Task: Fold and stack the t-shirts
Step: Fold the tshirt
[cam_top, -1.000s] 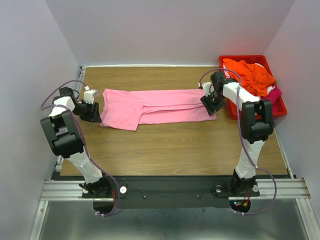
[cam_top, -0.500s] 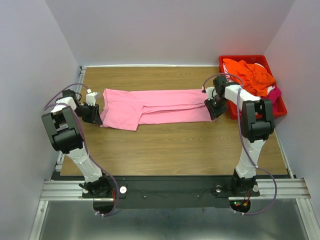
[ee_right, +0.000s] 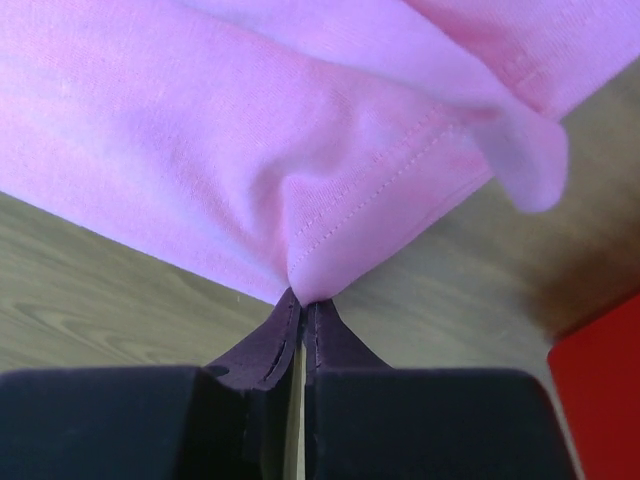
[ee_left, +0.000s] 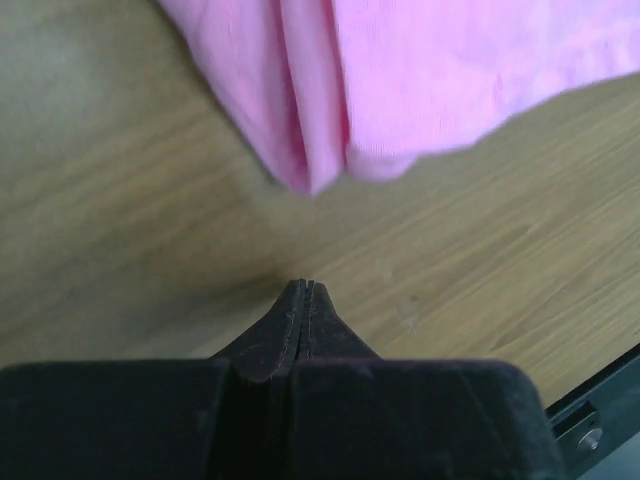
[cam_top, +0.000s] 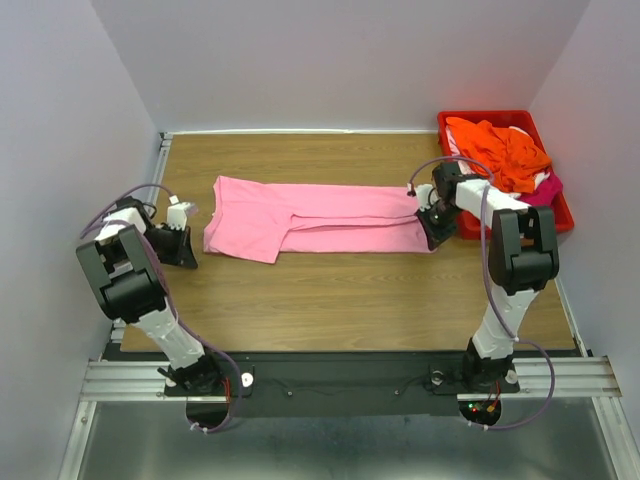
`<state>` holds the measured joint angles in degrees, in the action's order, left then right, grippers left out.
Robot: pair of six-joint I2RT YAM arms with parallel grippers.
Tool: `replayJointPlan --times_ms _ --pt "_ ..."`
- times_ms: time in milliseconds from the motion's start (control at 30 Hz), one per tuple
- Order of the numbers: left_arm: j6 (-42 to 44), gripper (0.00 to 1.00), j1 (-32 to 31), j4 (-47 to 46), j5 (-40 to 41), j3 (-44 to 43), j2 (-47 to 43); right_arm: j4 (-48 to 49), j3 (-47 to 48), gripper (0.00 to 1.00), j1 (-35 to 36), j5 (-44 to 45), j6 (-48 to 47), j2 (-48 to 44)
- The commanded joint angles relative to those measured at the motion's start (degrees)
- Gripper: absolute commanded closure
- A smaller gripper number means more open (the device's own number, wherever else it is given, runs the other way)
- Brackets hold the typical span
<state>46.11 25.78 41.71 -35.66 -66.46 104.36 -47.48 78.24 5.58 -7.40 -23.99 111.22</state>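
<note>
From above, the long light pink cloth t-shirt (cam_top: 320,213), folded lengthwise, lies flat across the brown wooden table (cam_top: 330,290). A bright orange cloth t-shirt (cam_top: 500,150) is heaped in the rigid red plastic bin (cam_top: 562,218) at the right. In the left wrist view, my left gripper (ee_left: 303,290) is pressed together on nothing, with the pink shirt's corner ahead of it and apart. In the right wrist view, my right gripper (ee_right: 302,303) pinches the pink shirt's stitched hem, puckering it.
</note>
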Motion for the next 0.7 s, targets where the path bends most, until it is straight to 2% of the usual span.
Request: replayJointPlan --times_ms 0,167,233,267,333,467,667 --pt "4.08 1.00 0.50 4.95 0.50 4.40 -8.02 -1.82 -4.14 0.99 -0.40 3.88 -3.78 -2.93" --pt "5.58 0.99 0.59 5.31 -0.99 8.62 -11.45 -1.03 -4.41 0.99 -0.84 5.38 -4.49 -3.56" --pt "4.52 0.80 0.50 4.26 -1.78 8.80 -11.98 -0.77 -3.62 1.00 -0.84 5.20 -4.31 -2.77" --pt "4.17 0.66 0.59 3.03 -2.74 8.63 -11.90 -0.85 -3.27 0.99 -0.84 5.11 -4.23 -2.33" --pt "2.07 0.59 0.59 1.80 -3.88 6.61 -10.76 -0.86 -2.48 0.99 -0.84 5.29 -4.22 -1.18" --pt "-0.92 0.57 0.59 1.00 -6.43 -1.45 -4.36 -0.94 -1.60 1.00 -0.84 5.55 -4.23 -0.57" --pt "-6.02 0.57 0.41 -1.10 -8.64 -9.12 2.95 -1.03 -0.28 0.99 -0.84 5.29 -3.79 0.05"
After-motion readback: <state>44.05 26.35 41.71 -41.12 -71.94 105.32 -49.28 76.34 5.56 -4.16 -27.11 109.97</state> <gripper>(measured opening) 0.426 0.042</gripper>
